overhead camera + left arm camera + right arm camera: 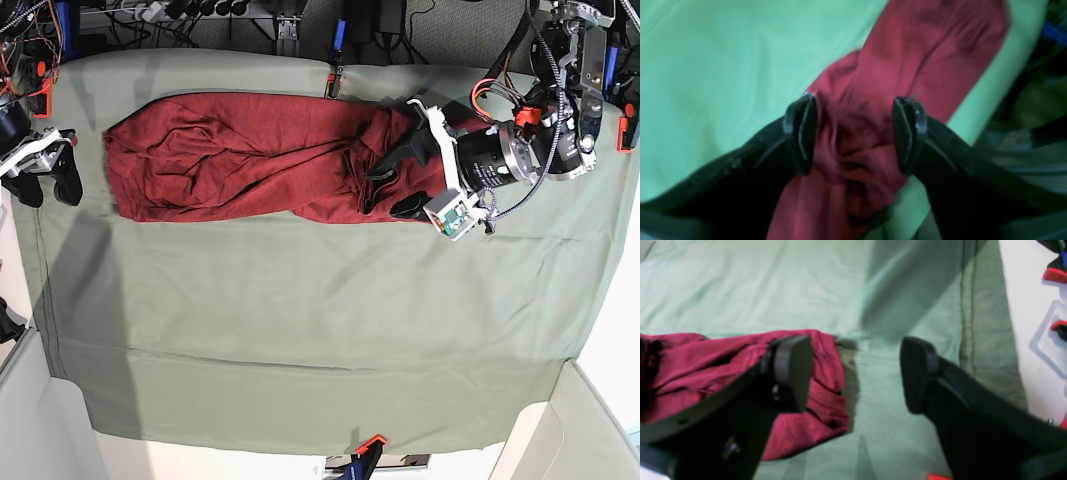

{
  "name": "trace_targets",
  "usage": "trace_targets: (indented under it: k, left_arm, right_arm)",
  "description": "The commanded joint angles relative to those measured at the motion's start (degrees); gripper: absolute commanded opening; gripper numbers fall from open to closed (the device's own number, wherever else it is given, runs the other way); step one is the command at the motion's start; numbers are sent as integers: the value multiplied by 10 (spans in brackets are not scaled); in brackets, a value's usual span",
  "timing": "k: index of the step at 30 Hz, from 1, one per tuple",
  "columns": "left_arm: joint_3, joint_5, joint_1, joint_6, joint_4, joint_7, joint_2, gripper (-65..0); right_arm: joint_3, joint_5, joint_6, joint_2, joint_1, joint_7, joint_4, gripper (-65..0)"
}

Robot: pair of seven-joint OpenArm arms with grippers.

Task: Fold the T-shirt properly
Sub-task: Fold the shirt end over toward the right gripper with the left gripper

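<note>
While the left tool [853, 133] reaches in high over one end of the T-shirt [240, 155], fingers spread wide above bunched fabric, nothing is pinched. Right tool [855, 373] sits off the opposite end, gaping and empty, over the green sheet [300, 320]. T-shirt lies crumpled in a long band along the far side of the bench, long axis running left-right in base view, between the two arms.
</note>
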Motion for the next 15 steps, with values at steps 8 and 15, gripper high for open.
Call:
trace_targets:
  k: [8,15]
  left_arm:
    - [-20,91,-12,-2,-12,-69,-11,-650]
    - [-21,123,-12,-2,-122,-97,-7,-650]
  right_arm:
    - [3,0,0,8,3,19,8,-239]
    - [3,9,0,8,4,22,8,-239]
